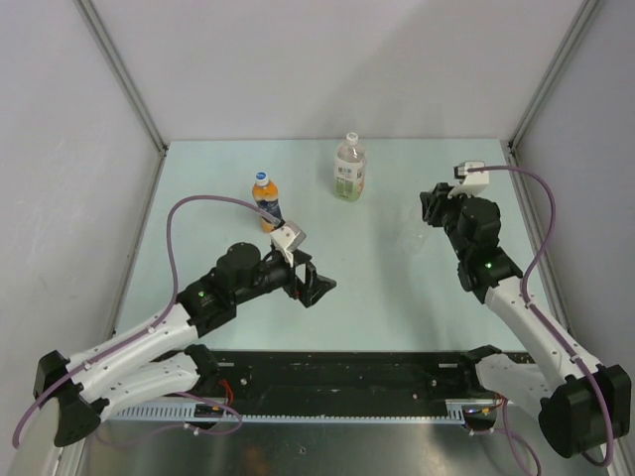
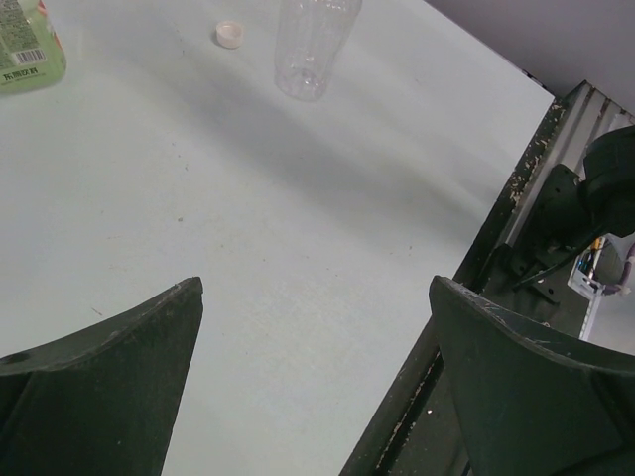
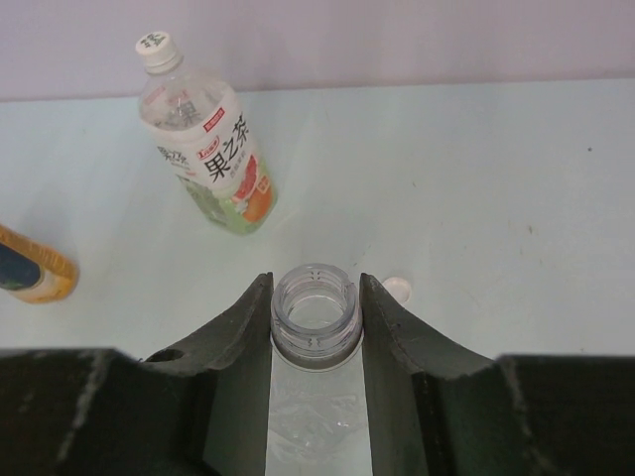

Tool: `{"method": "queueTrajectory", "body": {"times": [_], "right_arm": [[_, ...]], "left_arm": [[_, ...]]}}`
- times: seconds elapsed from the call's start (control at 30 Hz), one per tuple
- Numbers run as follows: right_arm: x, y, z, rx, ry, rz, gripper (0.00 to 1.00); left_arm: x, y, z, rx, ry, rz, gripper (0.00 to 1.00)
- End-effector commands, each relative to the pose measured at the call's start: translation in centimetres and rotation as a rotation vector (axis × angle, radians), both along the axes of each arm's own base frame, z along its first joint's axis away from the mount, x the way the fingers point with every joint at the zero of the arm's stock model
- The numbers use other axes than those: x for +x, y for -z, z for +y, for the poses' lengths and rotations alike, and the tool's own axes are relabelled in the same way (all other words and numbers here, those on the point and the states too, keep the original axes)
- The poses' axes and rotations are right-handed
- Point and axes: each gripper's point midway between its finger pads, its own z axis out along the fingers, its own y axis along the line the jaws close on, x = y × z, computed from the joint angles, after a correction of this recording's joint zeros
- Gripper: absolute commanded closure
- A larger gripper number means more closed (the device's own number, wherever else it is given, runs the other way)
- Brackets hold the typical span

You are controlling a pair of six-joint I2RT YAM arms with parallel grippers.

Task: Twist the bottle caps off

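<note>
though wide — left pincer (image 2: 317, 286) near rail (image 2: 493, 233)

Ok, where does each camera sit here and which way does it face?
Top external: above and behind the robot, looking down at the table; the left arm and right arm show.
Left wrist: looks across the table at the clear bottle and loose cap; open left gripper frames it.
Right wrist: looks down on that bottle's open neck, clamped in the right gripper.
Shared: both wrist views show the clear bottle and loose cap.
</note>
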Motion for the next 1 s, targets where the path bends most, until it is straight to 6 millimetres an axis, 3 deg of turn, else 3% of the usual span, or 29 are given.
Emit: {"method": "queueTrajectory", "body": {"times": [0.0, 0.33, 0.83, 0.97], "right_arm": [[0.1, -3.0, -1.2, -0.035, 0.038, -0.148, 1.0], [0.7, -1.4, -1.9, -0.08, 0.075, -0.133, 1.0], [2.6, 5.7, -5.7, -0.064, 0.321, -0.003, 1.0], [2.7, 6.7, -6.7, -0.065, 0.375, 0.024, 1.0]], "left_arm": [[0.0, -0.3, -0.2, -0.005, 0.007, -0.015, 0.0], [0.1, 0.7, -0.8, 0.021, 0.03, 0.009, 0.0], [-0.9, 0.9, -0.3, 0.005, 0.048, 0.012, 0.01], [-1.0, 1.1, -0.1, 0.007, 0.049, 0.009, 0.01]]}}
